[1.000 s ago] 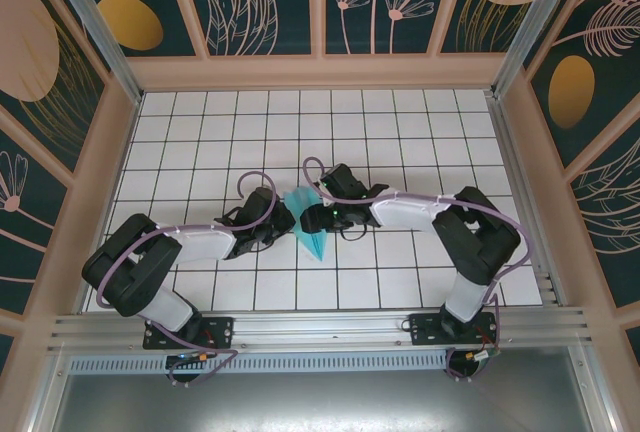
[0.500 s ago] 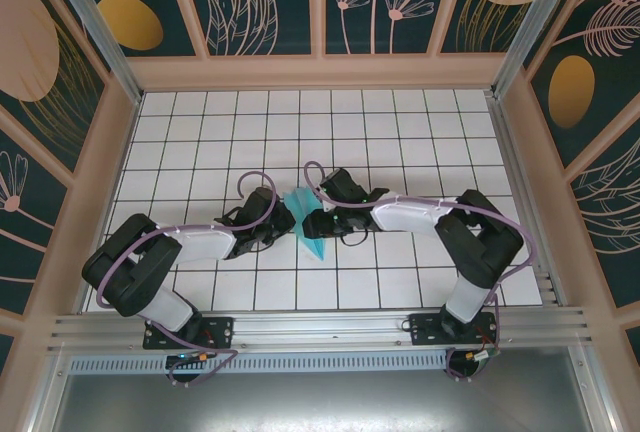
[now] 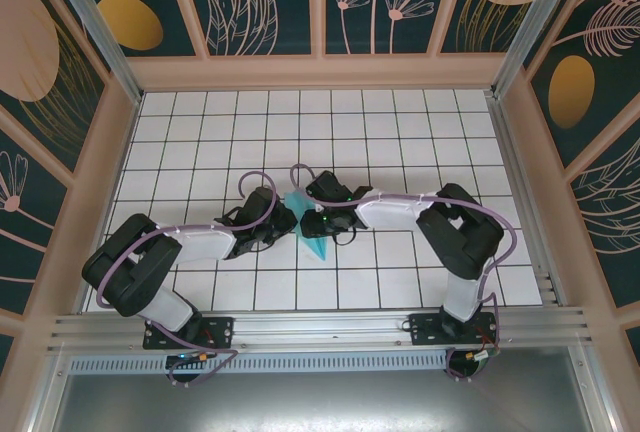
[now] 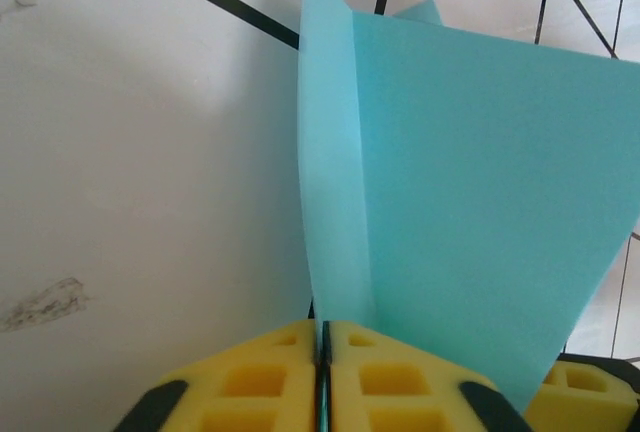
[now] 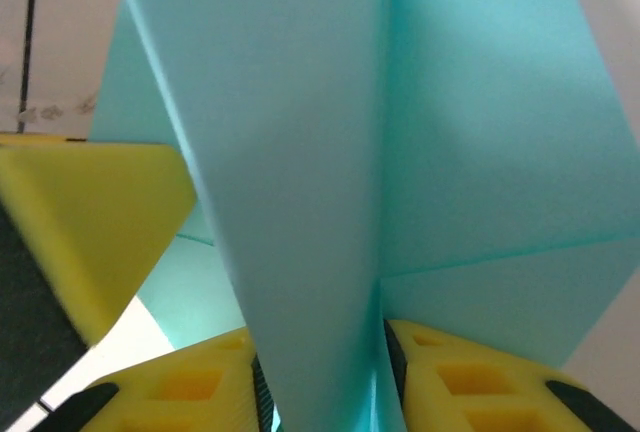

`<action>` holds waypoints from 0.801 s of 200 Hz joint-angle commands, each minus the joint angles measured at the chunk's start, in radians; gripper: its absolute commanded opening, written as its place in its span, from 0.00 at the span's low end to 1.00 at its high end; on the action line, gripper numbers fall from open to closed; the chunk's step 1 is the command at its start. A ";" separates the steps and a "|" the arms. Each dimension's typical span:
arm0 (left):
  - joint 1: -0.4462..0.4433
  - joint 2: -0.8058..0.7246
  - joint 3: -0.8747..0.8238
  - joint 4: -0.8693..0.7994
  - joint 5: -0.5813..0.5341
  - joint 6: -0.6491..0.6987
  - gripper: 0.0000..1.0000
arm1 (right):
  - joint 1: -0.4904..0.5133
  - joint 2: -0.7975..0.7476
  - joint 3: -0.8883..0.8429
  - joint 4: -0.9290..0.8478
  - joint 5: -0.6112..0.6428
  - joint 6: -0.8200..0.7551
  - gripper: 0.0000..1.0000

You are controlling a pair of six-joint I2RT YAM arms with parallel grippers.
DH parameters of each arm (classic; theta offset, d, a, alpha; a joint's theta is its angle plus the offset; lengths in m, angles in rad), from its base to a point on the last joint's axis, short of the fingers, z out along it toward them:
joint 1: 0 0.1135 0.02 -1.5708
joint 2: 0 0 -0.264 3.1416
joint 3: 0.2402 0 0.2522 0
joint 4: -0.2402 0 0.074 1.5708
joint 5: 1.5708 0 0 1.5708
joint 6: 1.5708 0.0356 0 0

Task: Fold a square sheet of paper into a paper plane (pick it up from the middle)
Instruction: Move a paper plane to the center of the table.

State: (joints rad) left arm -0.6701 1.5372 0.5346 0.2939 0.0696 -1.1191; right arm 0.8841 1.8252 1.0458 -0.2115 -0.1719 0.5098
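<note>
done: the paper is folded, not a flat square. it reads as a paper plane in the making, a narrow dart with its tip toward the arm bases and one fold standing up along the centre.
left to do: as i judge it, the wings need creasing down evenly and the plane needs setting on the table. the broad far end looks loose and uneven.
left gripper: jaws closed to a hairline, with the pads pinching a thin edge of the paper.
right gripper: jaws part-way apart, astride the raised fold. its pads lie against the paper on either side, but i cannot tell whether they pinch firmly.
pad material: yellow foam with moulded square pockets, tapering to blunt wedges.
where the plane is: at the middle of the table, between the two grippers, which meet nose to nose over it.
paper: thin, matte and light blue, with sharp straight creases. the panels are flat and triangular, and one bows slightly.
table: white tiles with dark grid lines, smooth, with faint grey scuffs close up.
far walls: dark teal panels printed with peach leaves and discs, set in pale frames.
</note>
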 commanded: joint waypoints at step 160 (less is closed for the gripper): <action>0.014 -0.230 0.045 -0.345 -0.282 0.019 0.99 | -0.199 0.175 0.385 -0.219 0.340 -0.051 0.03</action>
State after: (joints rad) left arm -0.6632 1.3384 0.5575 -0.0006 -0.1677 -1.1183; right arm 0.7292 1.9270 1.3327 -0.3595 0.1123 0.5213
